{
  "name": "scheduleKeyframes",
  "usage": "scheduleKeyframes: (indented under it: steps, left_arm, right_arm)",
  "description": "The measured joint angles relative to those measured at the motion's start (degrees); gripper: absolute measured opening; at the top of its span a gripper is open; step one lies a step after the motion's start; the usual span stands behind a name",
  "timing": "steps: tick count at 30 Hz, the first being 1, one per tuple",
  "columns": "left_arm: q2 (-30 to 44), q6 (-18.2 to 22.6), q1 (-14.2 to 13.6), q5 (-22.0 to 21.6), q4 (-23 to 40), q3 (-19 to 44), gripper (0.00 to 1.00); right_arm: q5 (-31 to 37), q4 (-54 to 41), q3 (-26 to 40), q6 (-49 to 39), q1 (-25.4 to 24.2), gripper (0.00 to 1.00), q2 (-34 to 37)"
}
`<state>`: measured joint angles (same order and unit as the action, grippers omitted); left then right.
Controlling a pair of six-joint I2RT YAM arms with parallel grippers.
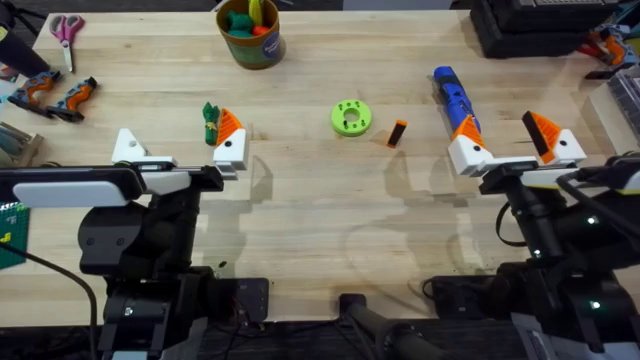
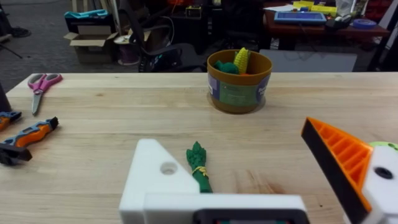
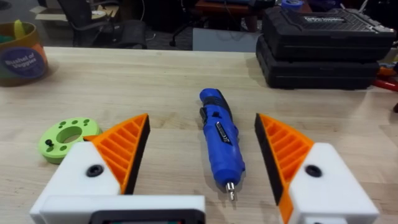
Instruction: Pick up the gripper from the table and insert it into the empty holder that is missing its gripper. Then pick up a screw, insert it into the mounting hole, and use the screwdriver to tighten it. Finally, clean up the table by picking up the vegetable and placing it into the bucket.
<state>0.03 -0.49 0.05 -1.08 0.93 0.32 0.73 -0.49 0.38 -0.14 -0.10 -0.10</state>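
The small orange piece (image 1: 398,133) with a dark end lies on the table right of centre. My left gripper (image 1: 180,146) is open; one jaw is the bare white holder (image 2: 158,180) with an empty mounting hole, the other carries an orange pad (image 2: 339,158). The dark-green vegetable (image 1: 210,122) (image 2: 200,165) lies just ahead, between those fingers. The olive-brown bucket (image 1: 252,33) (image 2: 239,81) stands at the back with toy food inside. My right gripper (image 1: 510,140) (image 3: 203,124) is open, with orange pads on both fingers. The blue screwdriver (image 1: 455,100) (image 3: 221,140) lies between them, tip toward the wrist.
A lime-green disc (image 1: 351,118) (image 3: 65,137) with holes sits mid-table. Pink scissors (image 1: 67,30) and orange-black hand tools (image 1: 55,95) lie far left. Black cases (image 1: 535,25) (image 3: 323,43) stand at the back right.
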Motion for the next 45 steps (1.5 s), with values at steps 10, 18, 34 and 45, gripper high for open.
scheduleKeyframes:
  steps: [10,18,34,45]
  left_arm:
    - [0.00,-0.04,-0.20,-0.02,1.98,0.00,0.985]
    - [0.03,-3.85,-0.20,-0.10,7.79,2.21,0.985]
    - [47.39,-5.60,-0.20,-3.27,38.76,51.43,0.985]
    - [71.56,-5.60,-0.20,-3.23,53.49,73.73,0.985]
  right_arm:
    - [0.07,-0.15,0.02,0.17,0.00,0.991,-0.02]
    - [0.09,0.06,0.07,2.63,-0.02,0.990,0.00]
    - [0.50,-15.37,27.52,6.12,-0.02,0.991,25.61]
    - [0.50,-31.47,49.79,1.65,-0.02,0.991,47.68]
